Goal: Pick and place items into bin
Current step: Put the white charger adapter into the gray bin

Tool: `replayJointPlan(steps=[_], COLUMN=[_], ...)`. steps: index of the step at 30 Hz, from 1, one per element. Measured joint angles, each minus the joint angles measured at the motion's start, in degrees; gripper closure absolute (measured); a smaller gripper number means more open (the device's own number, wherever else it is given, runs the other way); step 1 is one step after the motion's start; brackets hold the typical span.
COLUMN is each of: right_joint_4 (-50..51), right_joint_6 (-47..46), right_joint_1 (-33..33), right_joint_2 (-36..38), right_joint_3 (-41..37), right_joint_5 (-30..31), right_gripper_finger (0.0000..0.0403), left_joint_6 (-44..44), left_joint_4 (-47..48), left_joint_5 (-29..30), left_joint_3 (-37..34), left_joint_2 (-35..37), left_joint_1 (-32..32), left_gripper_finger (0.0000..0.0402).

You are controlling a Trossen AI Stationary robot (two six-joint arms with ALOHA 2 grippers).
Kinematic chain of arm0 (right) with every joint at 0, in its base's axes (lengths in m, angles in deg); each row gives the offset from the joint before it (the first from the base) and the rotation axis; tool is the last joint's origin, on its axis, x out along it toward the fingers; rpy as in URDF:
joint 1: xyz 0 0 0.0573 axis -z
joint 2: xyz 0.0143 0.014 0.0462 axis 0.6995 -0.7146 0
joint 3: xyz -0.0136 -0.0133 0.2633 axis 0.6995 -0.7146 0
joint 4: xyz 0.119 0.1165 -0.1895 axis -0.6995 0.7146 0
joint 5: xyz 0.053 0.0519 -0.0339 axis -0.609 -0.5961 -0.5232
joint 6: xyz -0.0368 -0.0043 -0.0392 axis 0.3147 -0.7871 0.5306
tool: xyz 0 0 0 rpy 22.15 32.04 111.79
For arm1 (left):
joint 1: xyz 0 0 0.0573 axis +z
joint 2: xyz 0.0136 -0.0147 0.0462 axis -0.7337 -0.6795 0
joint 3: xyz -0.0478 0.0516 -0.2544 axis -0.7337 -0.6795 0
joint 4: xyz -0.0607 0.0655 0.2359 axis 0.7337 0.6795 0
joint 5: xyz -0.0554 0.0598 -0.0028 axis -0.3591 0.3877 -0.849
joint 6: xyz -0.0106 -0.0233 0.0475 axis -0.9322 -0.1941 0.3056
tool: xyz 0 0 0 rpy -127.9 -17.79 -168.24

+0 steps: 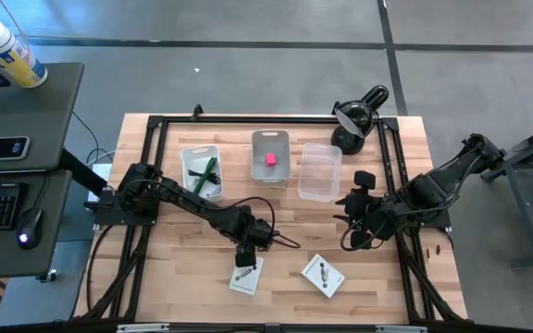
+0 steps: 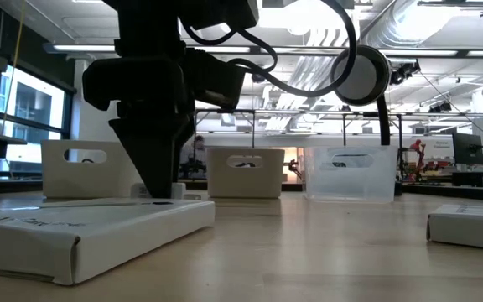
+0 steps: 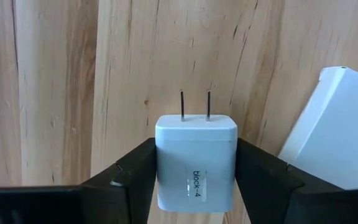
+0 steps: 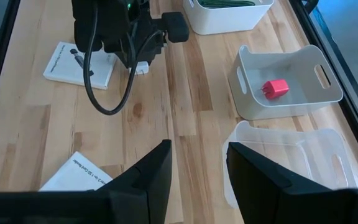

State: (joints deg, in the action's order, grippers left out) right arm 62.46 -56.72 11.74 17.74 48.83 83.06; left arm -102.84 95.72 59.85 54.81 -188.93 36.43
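Observation:
A white cube [image 3: 196,163] with two metal prongs and a "block-4" label sits between the fingers of my left gripper [image 3: 196,168], which is shut on it. The gripper [image 1: 245,250] points down over the table's near middle, beside a white card [image 1: 246,275]. A second white card [image 1: 323,275] lies to the right. At the far middle, a pink block [image 4: 275,89] lies in a pale bin [image 1: 271,155], and a green pen [image 1: 208,171] lies in a white bin [image 1: 202,172]. My right gripper [image 4: 199,152] hovers open above the table's right part. My left gripper pinches the white cube by its two opposite side faces [image 3: 161,155] between its two fingers, which come from above and point down. The prongs [image 3: 195,104] stick out level, away from the wrist. Whether the cube touches the table I cannot tell.
A clear bin [image 1: 319,171] stands right of the pale bin. A black desk lamp [image 1: 359,116] stands at the far right corner. A black frame [image 1: 155,125] runs around the table's edge. Bare wood [image 1: 290,231] lies between the two arms.

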Motion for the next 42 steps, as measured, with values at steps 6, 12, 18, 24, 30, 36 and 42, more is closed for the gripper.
replayJointPlan(steps=[6,12,18,24,30,36,42], right_joint_4=[0.0,0.0,0.0,0.0,0.0,0.7,2.0], right_joint_6=[0.0,0.0,0.0,-0.2,-0.2,-2.2,-5.0], right_joint_1=[0.0,0.0,0.0,0.0,0.0,0.0,0.0], right_joint_2=[0.0,0.0,0.0,0.0,0.0,0.0,0.0], right_joint_3=[0.0,0.0,0.0,0.0,0.0,0.0,0.0], right_joint_5=[0.0,0.0,0.0,0.0,-0.1,-0.1,-0.1], right_gripper_finger=[0.0258,0.0258,0.0258,0.0258,0.0258,0.0258,0.0258], left_joint_6=[0.0,2.1,4.9,9.6,16.4,25.7,35.1], left_joint_4=[0.3,0.6,3.9,12.5,20.7,24.2,22.6], left_joint_5=[0.0,1.5,3.5,9.3,15.8,21.2,23.4], left_joint_3=[0.3,3.0,7.6,15.4,24.6,32.2,34.6], left_joint_2=[0.0,-0.1,-0.1,-0.1,-0.1,-0.1,0.0], left_joint_1=[0.0,0.2,1.1,2.8,6.7,12.7,20.1], left_gripper_finger=[0.0223,0.0223,0.0229,0.0226,0.0227,0.0228,0.0227])
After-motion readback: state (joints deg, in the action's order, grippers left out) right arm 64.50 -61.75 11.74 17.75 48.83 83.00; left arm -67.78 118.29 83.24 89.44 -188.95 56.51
